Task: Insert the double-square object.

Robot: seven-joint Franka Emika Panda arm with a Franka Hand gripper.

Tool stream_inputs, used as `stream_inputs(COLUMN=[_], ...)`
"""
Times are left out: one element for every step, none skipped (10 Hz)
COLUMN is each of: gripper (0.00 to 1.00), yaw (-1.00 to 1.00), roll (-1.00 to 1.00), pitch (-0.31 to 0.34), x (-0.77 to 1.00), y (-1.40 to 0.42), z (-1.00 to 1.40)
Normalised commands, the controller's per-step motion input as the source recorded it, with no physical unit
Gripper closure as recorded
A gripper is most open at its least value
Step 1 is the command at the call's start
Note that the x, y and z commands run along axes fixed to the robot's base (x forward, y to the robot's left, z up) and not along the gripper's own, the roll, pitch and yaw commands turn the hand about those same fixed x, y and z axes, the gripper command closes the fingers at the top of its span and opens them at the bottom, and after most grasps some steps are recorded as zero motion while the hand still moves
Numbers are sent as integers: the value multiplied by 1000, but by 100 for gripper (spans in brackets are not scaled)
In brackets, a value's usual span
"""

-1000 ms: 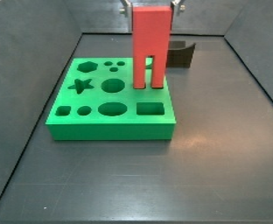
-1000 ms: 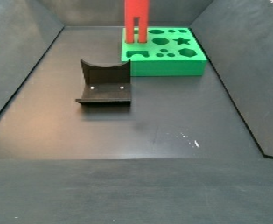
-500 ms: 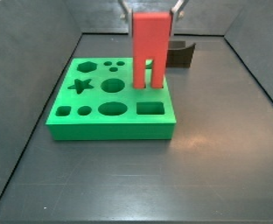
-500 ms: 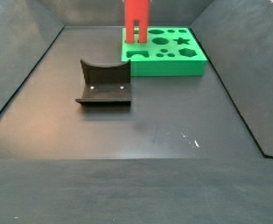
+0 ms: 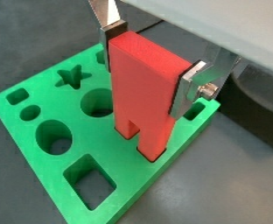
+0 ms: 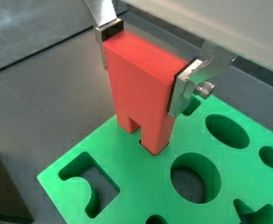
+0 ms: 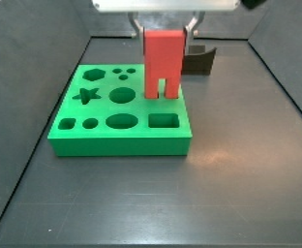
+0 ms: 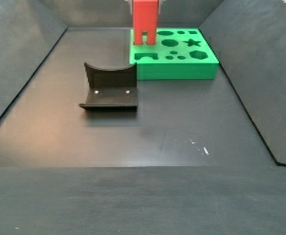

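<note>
The double-square object [image 7: 165, 60] is a tall red slab with a slot between two legs. It stands upright over the middle of the right edge of the green block [image 7: 115, 136] with shaped holes. My gripper [image 7: 165, 31] is shut on the slab's upper end, one finger [image 5: 109, 31] on each narrow side. Both wrist views show the slab [image 5: 145, 92] [image 6: 143, 83] gripped near its top, the gripper [image 5: 150, 57] [image 6: 147, 57] around it, and the legs' ends down at the block's top face [image 6: 127, 188]. I cannot tell how deep the legs sit. In a side view the slab [image 8: 146, 20] stands at the middle of the block's [image 8: 182, 69] left edge.
The dark fixture [image 8: 109, 87], a curved bracket on a base plate, stands on the black floor apart from the green block; in a side view it [image 7: 200, 60] is just behind the slab. Grey walls enclose the floor on all sides.
The gripper has come down with the red slab. The slab's top is lower, less of the slot shows above the green block, and the gripper body has come into a side view.
</note>
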Motion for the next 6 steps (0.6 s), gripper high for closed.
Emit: stream_inputs(gripper=[100,100,100,100,100,100], yaw=[-100,-86,-49,0,0,0], roll=[0,16,59,0,-91,0], pitch=[-4,0,0,-83,0,0], x=[0,0,0,-6,0,0], y=[-77,-40,-23,0,100,0], z=[-254,-177,-174,-134,0,0])
